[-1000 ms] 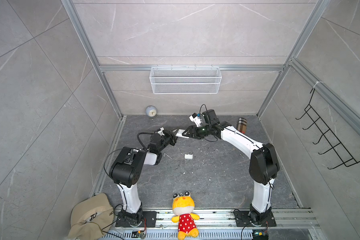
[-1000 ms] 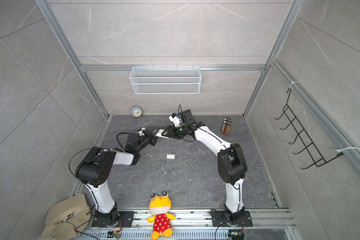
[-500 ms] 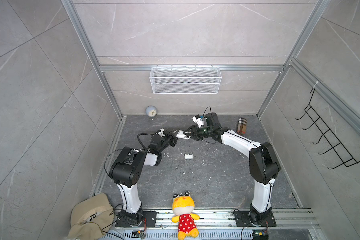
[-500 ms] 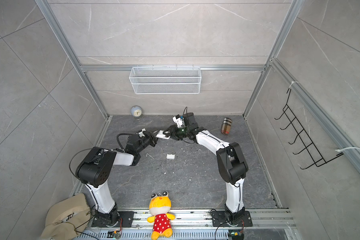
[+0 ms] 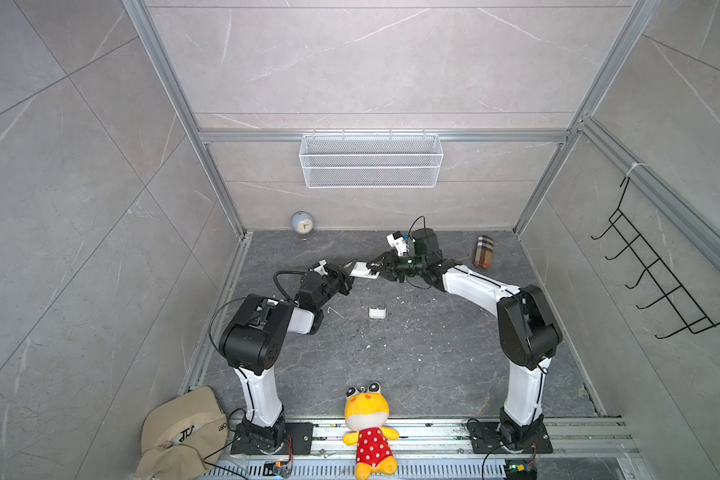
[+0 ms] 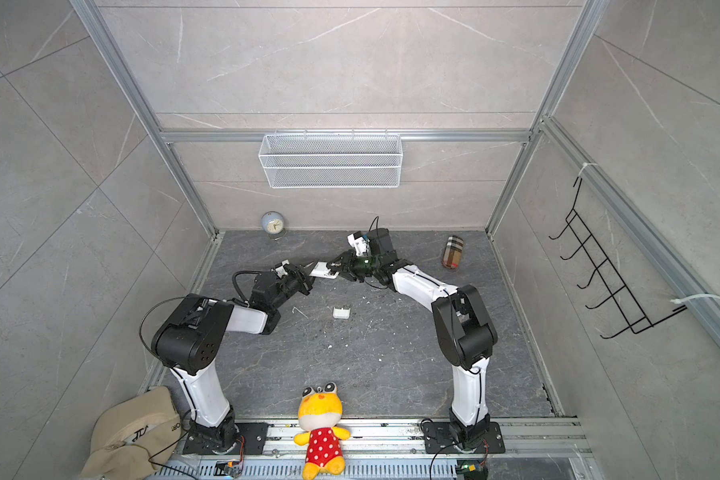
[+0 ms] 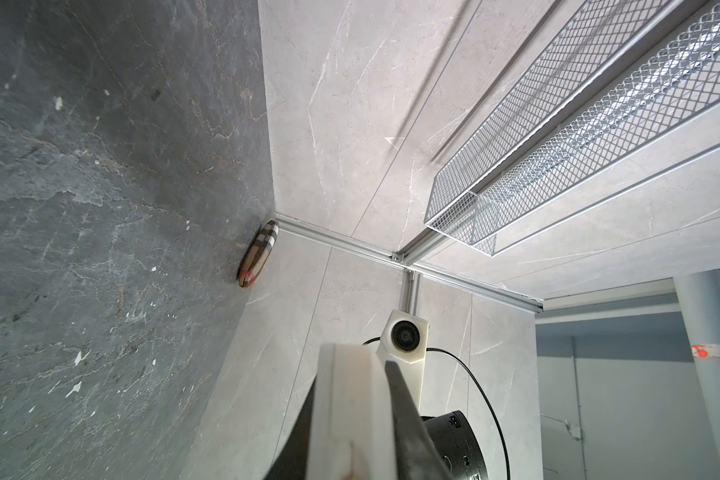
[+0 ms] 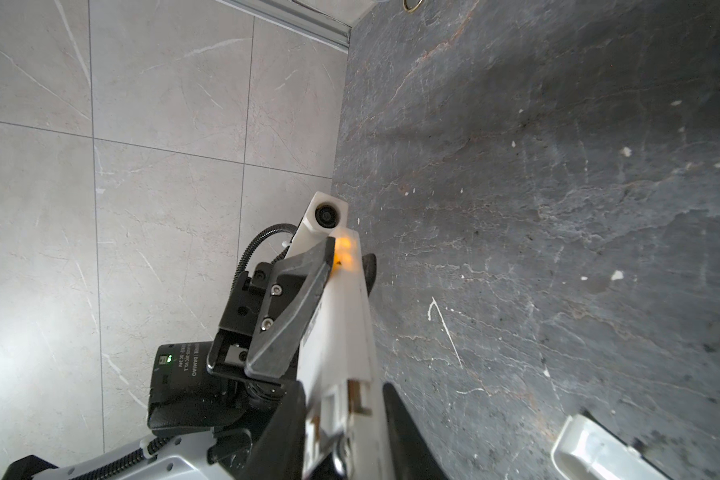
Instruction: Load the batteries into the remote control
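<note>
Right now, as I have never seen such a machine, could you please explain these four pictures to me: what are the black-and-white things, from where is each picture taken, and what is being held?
They are two robot arms, each ending in a two-fingered gripper. Two pictures come from one camera head high above, looking down. The other two come from small cameras on the arms' wrists.

The left gripper is shut on one end of the white remote control and holds it above the dark floor. The right gripper has its fingers on both sides of the other end; whether they press it, I cannot tell.

On the floor lie a small white cover, a clock and a checked case. A plush toy sits at the front. I see no batteries.
</note>
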`<act>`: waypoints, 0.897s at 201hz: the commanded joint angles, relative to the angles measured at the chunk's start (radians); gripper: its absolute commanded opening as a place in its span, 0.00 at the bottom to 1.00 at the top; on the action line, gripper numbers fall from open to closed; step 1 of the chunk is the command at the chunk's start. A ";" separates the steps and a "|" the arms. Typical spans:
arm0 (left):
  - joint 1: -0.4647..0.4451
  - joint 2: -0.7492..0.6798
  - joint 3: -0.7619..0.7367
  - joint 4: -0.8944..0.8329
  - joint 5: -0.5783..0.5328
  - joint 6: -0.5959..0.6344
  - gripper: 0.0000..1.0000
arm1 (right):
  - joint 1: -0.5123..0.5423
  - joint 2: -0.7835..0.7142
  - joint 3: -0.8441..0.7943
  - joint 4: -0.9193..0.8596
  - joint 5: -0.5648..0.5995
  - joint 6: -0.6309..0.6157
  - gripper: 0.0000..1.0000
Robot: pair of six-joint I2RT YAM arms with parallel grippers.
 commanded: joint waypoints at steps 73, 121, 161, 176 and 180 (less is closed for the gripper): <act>-0.013 -0.002 0.008 0.047 -0.066 0.106 0.06 | 0.012 -0.078 -0.087 0.133 -0.008 0.089 0.41; -0.020 -0.015 -0.001 0.052 -0.089 0.127 0.07 | 0.016 -0.080 -0.089 0.152 -0.004 0.131 0.33; -0.020 0.001 -0.002 0.071 -0.098 0.113 0.07 | 0.021 -0.091 -0.100 0.162 -0.002 0.134 0.33; -0.020 0.002 -0.002 0.073 -0.099 0.111 0.07 | 0.023 -0.090 -0.103 0.162 -0.002 0.133 0.31; -0.020 0.002 -0.002 0.073 -0.101 0.111 0.07 | 0.023 -0.090 -0.103 0.163 -0.001 0.133 0.30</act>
